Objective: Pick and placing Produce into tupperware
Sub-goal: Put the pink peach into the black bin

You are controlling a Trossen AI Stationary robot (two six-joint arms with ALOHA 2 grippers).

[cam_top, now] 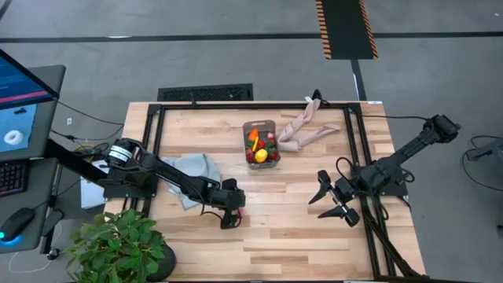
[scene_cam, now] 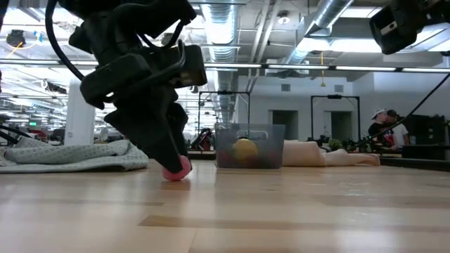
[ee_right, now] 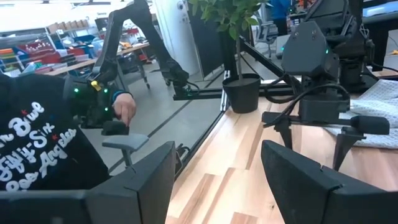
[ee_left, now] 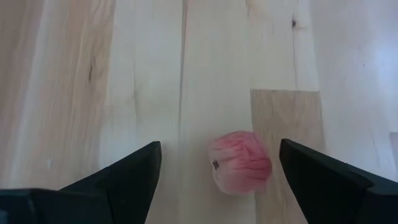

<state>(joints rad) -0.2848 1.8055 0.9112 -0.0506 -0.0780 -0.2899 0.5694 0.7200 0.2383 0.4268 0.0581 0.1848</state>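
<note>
I am looking down on the wooden table [cam_top: 299, 236], reading from the left edge: the leafy potted plant [cam_top: 118, 248] is sitting off the near-left corner, and the crumpled grey-blue cloth [cam_top: 192, 173] is lying under the left arm's reach. I am holding the left gripper [cam_top: 230, 214] down at the tabletop near the middle of the near half, its jaws standing wide on either side of a pink berry [ee_left: 240, 162]; in the left wrist view the berry is resting on the boards between the two dark fingers [ee_left: 118, 180], closer to one finger, and neither is touching it. In the low view the berry is showing just beside the fingertip. Further back, around the table's middle, the tupperware [cam_top: 261, 143] is standing with produce [cam_top: 261, 149] piled inside it, a yellow lemon [scene_cam: 245, 150] showing through its clear wall. Just right of the tub the beige limb-shaped object [cam_top: 306, 128] is lying limp. At the right, the right gripper [cam_top: 332, 201] is waiting above the boards, fingers apart and holding nothing.
</note>
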